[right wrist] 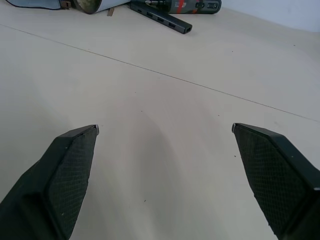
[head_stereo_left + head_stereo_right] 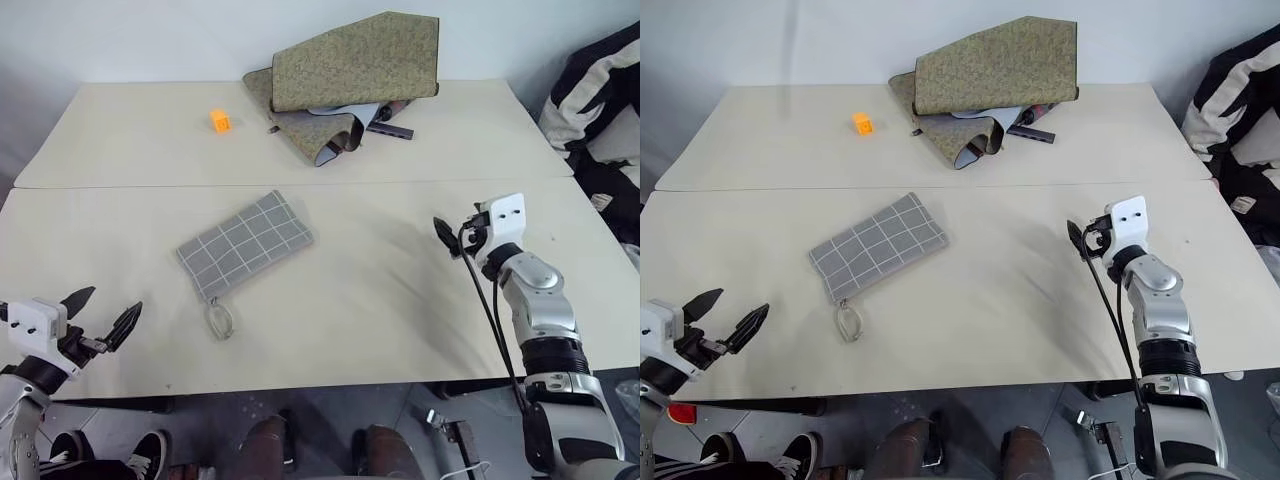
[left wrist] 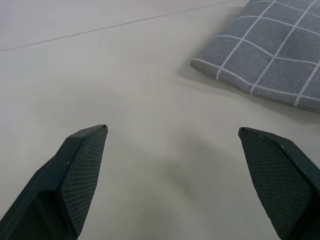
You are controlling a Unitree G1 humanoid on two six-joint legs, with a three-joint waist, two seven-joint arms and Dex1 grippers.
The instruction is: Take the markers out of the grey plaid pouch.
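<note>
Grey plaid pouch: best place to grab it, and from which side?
Probably the right end of the pouch. The pouch lies flat on the table; its right end is clear. The right tool, open, is nearest that end, approaching from the robot's right.

Two pale cream rectangular tables (image 2: pixel 400 330) stand edge to edge before a plain white wall (image 2: pixel 150 40). Below lies a dark grey floor (image 2: pixel 320 420).
</note>
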